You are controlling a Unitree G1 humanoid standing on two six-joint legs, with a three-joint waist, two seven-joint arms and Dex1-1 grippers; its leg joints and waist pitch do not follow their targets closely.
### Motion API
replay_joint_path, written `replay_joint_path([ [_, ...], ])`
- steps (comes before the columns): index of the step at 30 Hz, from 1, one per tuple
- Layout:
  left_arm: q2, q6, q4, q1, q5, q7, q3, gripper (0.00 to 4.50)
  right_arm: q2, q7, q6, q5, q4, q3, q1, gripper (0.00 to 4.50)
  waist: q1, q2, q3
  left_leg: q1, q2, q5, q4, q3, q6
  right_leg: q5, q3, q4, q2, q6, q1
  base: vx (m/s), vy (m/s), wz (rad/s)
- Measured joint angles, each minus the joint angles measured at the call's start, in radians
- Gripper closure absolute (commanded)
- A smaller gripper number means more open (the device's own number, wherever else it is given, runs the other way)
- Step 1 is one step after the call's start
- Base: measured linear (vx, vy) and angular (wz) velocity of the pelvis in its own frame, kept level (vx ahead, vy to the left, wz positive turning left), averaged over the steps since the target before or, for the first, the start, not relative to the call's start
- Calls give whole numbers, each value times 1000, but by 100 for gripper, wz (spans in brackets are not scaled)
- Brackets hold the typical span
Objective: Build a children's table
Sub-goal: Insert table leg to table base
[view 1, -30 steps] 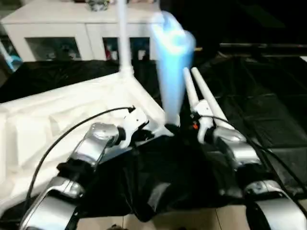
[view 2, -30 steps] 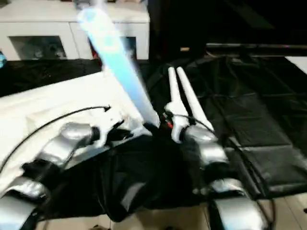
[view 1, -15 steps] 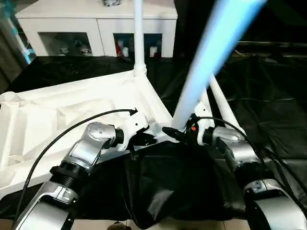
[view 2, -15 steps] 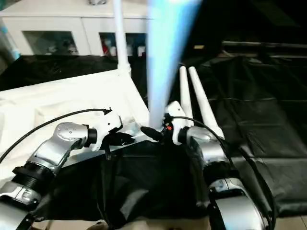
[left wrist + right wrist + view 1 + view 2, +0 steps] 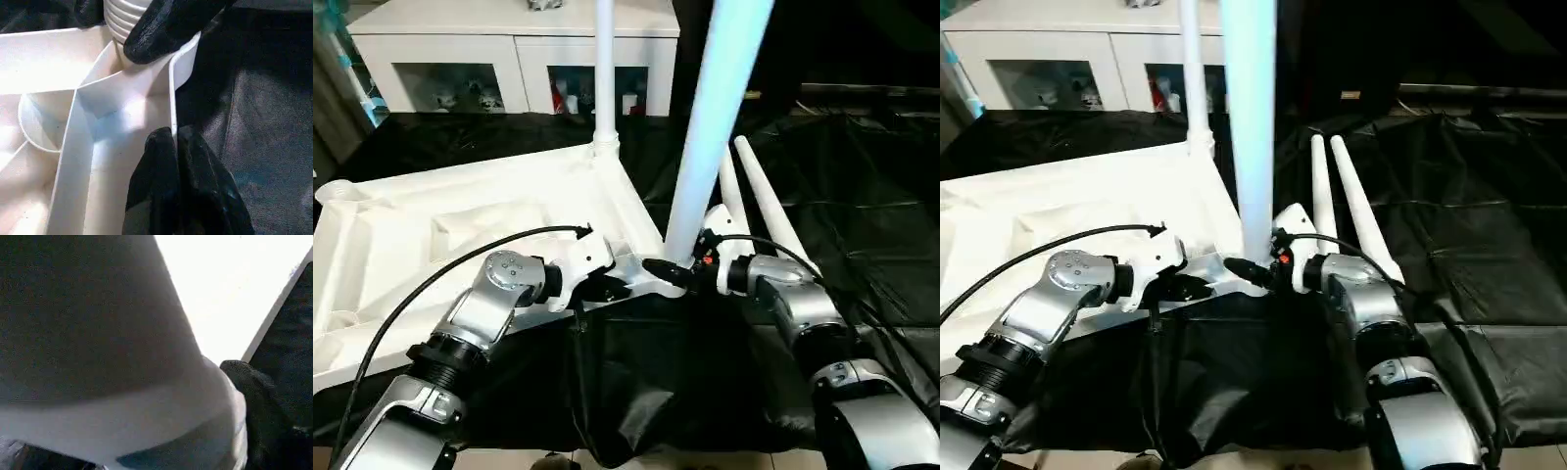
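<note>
The white tabletop [image 5: 460, 230] lies upside down on black cloth, ribs facing up. One leg [image 5: 604, 69] stands upright in its far corner socket. My right gripper [image 5: 671, 272] is shut around the base of a second leg [image 5: 715, 117], which rises nearly upright at the near right corner. In the left wrist view one of the right gripper's fingers [image 5: 166, 29] presses on that leg's ribbed end [image 5: 122, 17] above the corner socket. My left gripper [image 5: 175, 147] is shut on the tabletop's near rim beside that corner. Two more legs [image 5: 759, 196] lie side by side on the cloth to the right.
White cabinets with glass fronts [image 5: 460, 59] stand behind the work area. Black cloth [image 5: 862, 215] covers the surface right of the tabletop and hangs in folds in front of me. A black cable [image 5: 460, 259] arcs over my left forearm.
The held leg has swung from leaning right to almost upright, its base staying at the near corner. My left gripper has kept its hold on the rim. The camera view has shifted slightly.
</note>
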Motion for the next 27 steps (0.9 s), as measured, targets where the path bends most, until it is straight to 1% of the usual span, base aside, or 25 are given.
replay_joint_path([
  [4, 1, -4, -12, 8, -4, -12, -1, 450, -16, 49, 60, 41, 4, -29, -1, 128, 2, -1, -1, -6, 0, 0, 4, 0, 0, 0, 0, 1, 0, 0, -3, 0, 0, 0],
  [7, 7, -5, -13, 11, -4, -15, -1, 450, -25, 72, 102, 61, 37, -51, -13, 128, 1, -2, -1, -6, 0, 0, 6, 0, 0, 0, 0, 2, 0, 0, -3, 0, 0, 0],
  [10, 10, -5, -13, 13, -4, -15, -1, 450, -37, 81, 137, 73, 61, -66, -22, 128, 0, -6, -3, -6, 0, 0, 6, -1, 0, 0, 1, 2, 0, 0, -3, 0, 0, 0],
  [19, 18, -5, -12, 18, -3, -15, -1, 450, -41, 99, 199, 87, 96, -76, -29, 128, -1, -13, -8, -5, 1, 0, 6, -1, 0, -2, 0, 6, 0, 2, -4, 0, 0, 0],
  [21, 19, -8, -12, 19, -3, -15, -1, 450, -41, 118, 214, 91, 94, -76, -29, 129, -1, -13, -8, -5, 1, 0, 6, -1, 0, -2, 0, 7, 0, 3, -4, 0, 0, 0],
  [27, 24, -10, -16, 23, -3, -15, -1, 450, -15, 114, 209, 92, 101, -71, -36, 129, -2, -14, -8, -5, 1, 0, 6, -1, 0, -2, 0, 8, 0, 3, -5, 0, 0, 0],
])
